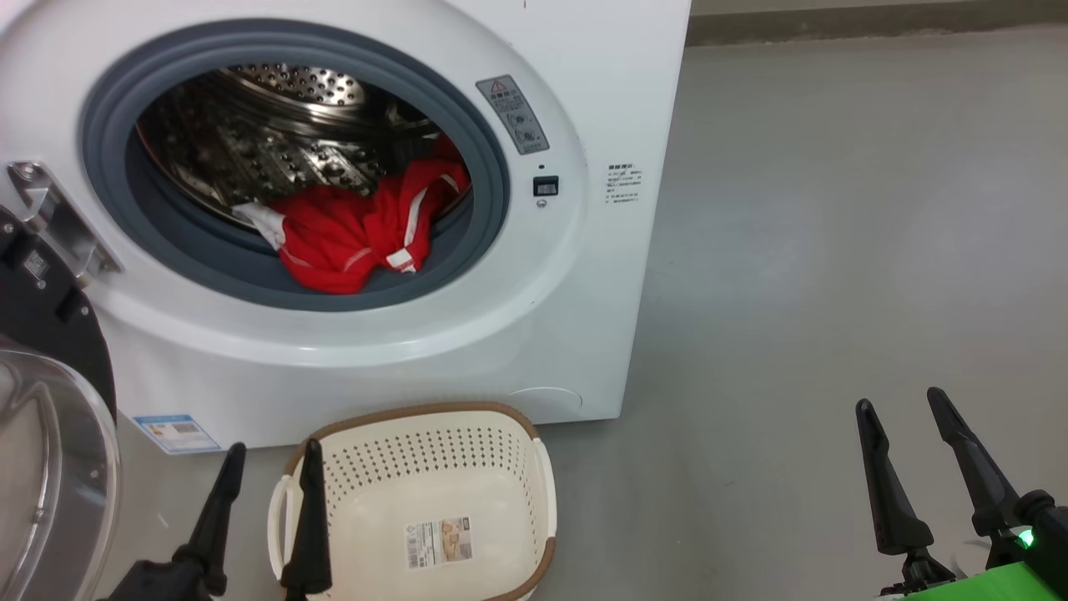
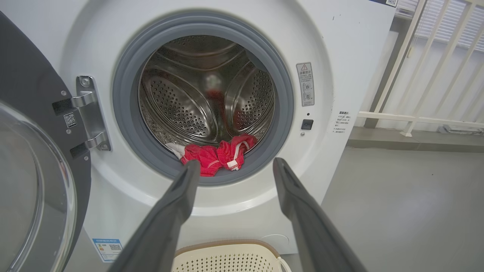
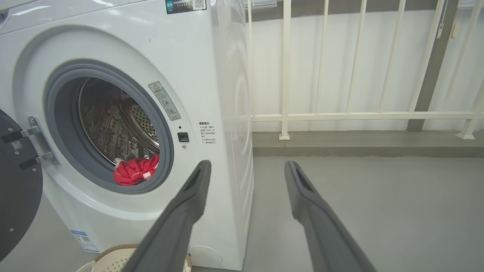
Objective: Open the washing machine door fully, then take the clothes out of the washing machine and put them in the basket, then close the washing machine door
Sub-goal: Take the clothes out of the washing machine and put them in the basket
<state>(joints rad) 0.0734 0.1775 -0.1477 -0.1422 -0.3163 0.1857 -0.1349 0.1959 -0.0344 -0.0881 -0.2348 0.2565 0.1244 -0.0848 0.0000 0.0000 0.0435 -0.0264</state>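
The white washing machine (image 1: pixel 584 275) fills the upper left of the head view, its round mouth uncovered. The washing machine door (image 1: pixel 50 434) is swung wide to the left, black rim and clear glass bowl toward me. Red clothes (image 1: pixel 359 229) with white trim lie at the drum's front lip, over the grey gasket. The cream basket (image 1: pixel 501 467) stands on the floor right before the machine, with nothing in it. My left gripper (image 1: pixel 274 451) is open at the basket's left rim, low and well short of the drum. My right gripper (image 1: pixel 901 405) is open over bare floor at the right.
Grey floor (image 1: pixel 834 209) spreads to the right of the machine. A white railing (image 3: pixel 359 113) on a low kerb runs behind it. A blue label (image 1: pixel 175 432) sits low on the machine's front. The open door (image 2: pixel 34 181) takes up the room at the left.
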